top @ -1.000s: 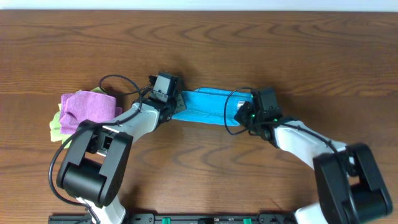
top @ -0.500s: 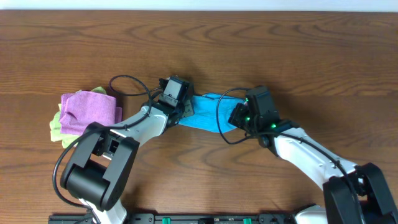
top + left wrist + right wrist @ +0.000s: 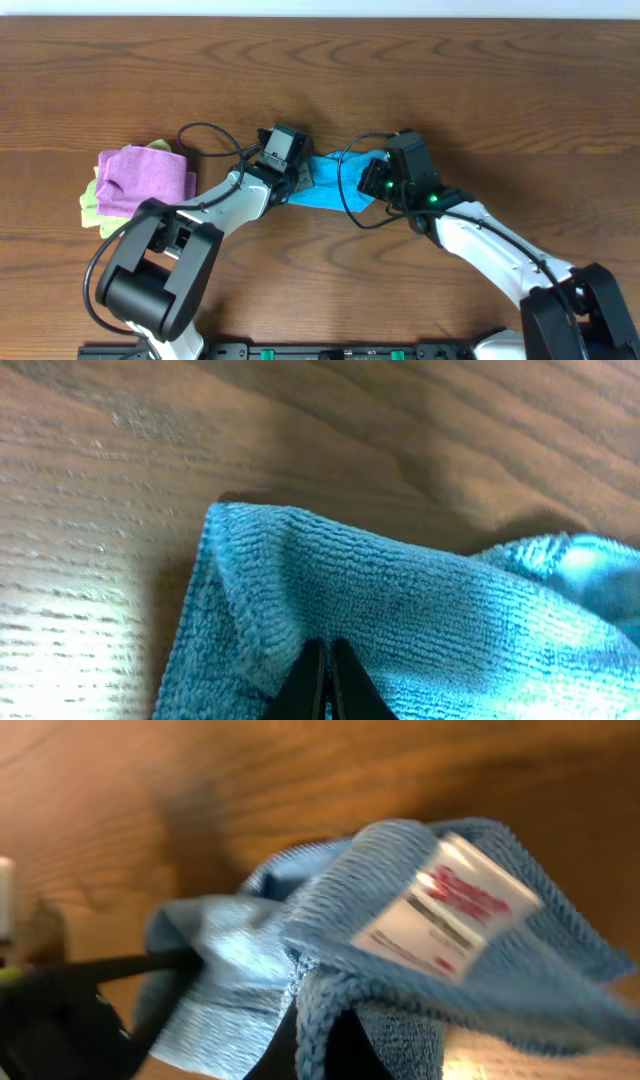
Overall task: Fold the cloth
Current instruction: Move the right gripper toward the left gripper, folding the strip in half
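Overhead view. The bright sky-blue fuzzy microfibre cloth (image 3: 325, 187) is lying bunched near the middle of the brown wood-grain table (image 3: 500, 80), stretched as a short band between the two arms. The left gripper (image 3: 298, 180) is sitting at the cloth's left end and the right gripper (image 3: 374, 181) at its right end; the two are standing close together. The jaws are hidden under the wrist housings here. A crumpled purple cloth (image 3: 146, 174) is resting on a light green cloth (image 3: 90, 206) at the table's left, well apart from the blue one. A thin black cable (image 3: 205, 132) is looping beside the left wrist.

Left wrist view. The left gripper (image 3: 325, 665) is pinching the cloth (image 3: 400, 610): its dark fingertips are pressed together on a raised ridge of the fabric. The cloth's near corner is showing a stitched hem, with a dark shadow under its left edge on the table (image 3: 300, 420).

Right wrist view. The right gripper (image 3: 322, 1052) is clamped narrowly on a folded hem of the cloth (image 3: 230, 945), the thick edge running down between the fingers. A small white tag (image 3: 448, 910) with red and black print is lying on top of the gathered fabric, tilted. The picture is blurred, so finer detail cannot be told.
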### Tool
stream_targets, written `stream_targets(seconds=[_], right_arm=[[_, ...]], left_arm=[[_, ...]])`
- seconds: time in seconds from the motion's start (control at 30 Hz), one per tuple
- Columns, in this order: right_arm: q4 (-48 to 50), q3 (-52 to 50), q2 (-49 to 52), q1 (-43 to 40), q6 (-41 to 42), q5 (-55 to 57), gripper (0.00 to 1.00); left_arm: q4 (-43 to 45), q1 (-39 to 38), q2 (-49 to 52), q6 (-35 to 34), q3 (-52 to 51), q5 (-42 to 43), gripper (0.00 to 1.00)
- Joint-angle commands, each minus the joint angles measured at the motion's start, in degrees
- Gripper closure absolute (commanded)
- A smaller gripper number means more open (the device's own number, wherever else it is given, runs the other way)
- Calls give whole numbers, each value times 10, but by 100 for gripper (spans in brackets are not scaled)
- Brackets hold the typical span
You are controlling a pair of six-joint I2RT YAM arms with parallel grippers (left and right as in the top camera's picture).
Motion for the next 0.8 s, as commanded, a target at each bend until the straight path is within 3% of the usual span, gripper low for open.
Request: stream_targets(seconds=[0.0, 0.77], right_arm=[[-2, 18, -6, 5, -17, -1, 99], [-4, 23, -6, 53, -21, 0, 99]], left_arm=[[-21, -5, -4, 17, 0, 17, 94], [-74, -2, -72, 23, 52, 11, 94]])
